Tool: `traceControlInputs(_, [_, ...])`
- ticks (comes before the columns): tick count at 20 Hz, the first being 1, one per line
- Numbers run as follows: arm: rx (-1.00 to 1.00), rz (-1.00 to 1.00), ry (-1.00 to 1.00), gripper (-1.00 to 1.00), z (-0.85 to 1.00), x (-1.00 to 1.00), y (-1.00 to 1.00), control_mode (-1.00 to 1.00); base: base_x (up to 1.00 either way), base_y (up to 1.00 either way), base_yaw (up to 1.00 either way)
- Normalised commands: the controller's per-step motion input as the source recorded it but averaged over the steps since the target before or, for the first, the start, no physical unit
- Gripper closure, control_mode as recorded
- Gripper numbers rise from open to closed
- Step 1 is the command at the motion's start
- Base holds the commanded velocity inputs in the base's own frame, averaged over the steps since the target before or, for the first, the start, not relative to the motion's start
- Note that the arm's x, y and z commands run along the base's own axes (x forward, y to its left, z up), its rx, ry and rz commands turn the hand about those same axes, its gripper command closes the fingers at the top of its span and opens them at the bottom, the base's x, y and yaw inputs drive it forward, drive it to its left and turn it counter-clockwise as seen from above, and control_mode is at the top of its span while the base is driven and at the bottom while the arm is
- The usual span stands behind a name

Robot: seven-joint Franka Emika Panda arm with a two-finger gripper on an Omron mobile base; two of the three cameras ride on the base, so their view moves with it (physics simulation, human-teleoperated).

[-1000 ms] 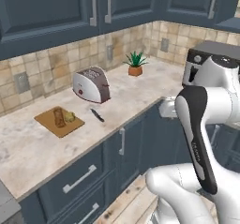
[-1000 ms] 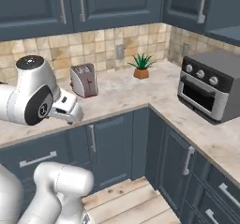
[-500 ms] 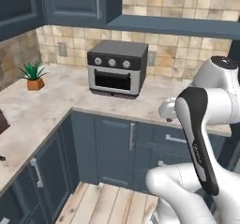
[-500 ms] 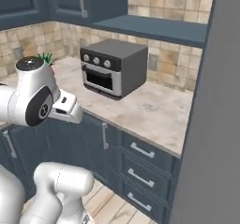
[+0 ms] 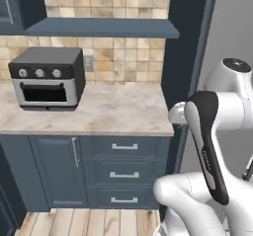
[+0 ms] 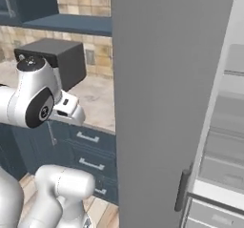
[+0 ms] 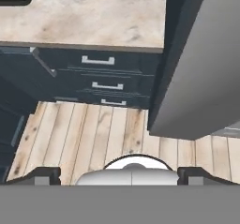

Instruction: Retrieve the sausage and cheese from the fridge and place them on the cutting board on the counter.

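Note:
The fridge (image 6: 157, 103) fills the right side of the right base view: a light-grey door with a dark bar handle (image 6: 181, 191) stands open, and white shelves (image 6: 224, 127) show behind it. Its grey side (image 5: 232, 27) is at the right in the left base view, and its door (image 7: 201, 78) is in the hand view. The beige counter (image 5: 99, 111) ends against it. My gripper (image 7: 121, 176) is open with nothing between its fingertips (image 7: 44, 175), held folded near the arm (image 6: 64, 108) over the wooden floor. The sausage, cheese and cutting board are out of view.
A dark toaster oven (image 5: 47, 77) stands on the counter's left part. Blue-grey drawers with silver handles (image 5: 124, 146) sit below the counter. A dark tall panel (image 5: 185, 42) separates counter and fridge. Light wooden floor (image 7: 93, 134) lies in front.
The whole scene has swept left as the base turned right: the cutting board, toaster and plant left the views, then the oven came in, now the fridge. The arm's pose is unchanged.

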Motion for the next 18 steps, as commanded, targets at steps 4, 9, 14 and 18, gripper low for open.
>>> traceControlInputs(4, [0.0, 0.0, 0.0, -1.0, 0.0, 0.0, 0.0, 1.0, -0.33, -1.0, -0.28])
traceControlInputs(9, [0.0, 0.0, 0.0, -1.0, 0.0, 0.0, 0.0, 1.0, 0.09, -0.75, -0.12])
traceControlInputs(14, [0.0, 0.0, 0.0, -1.0, 0.0, 0.0, 0.0, 1.0, 0.27, -0.51, -0.04])
traceControlInputs(18, [0.0, 0.0, 0.0, -1.0, 0.0, 0.0, 0.0, 1.0, 0.07, -0.8, -0.15])
